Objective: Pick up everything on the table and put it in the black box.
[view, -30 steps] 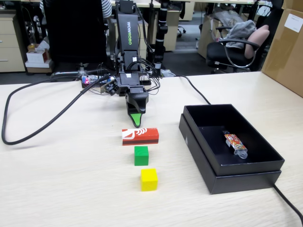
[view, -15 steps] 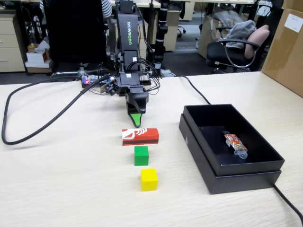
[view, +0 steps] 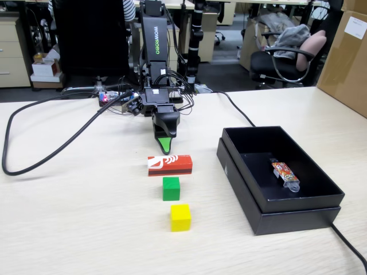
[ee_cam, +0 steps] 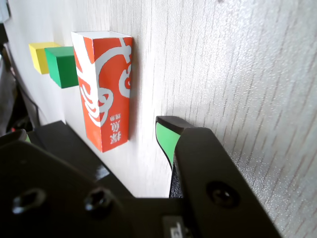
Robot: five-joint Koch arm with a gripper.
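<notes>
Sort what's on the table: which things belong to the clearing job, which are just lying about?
Job: red box, green cube, yellow cube, black box.
Lying about: orange packet already in the black box, cables, brown carton.

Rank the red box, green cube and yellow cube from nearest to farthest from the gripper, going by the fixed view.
In the fixed view, the gripper points down at the table, with the three things lined up in front of it.
1. Red box: just in front of the gripper tip.
2. Green cube: next in line, after the red box.
3. Yellow cube: last in line, closest to the camera.
</notes>
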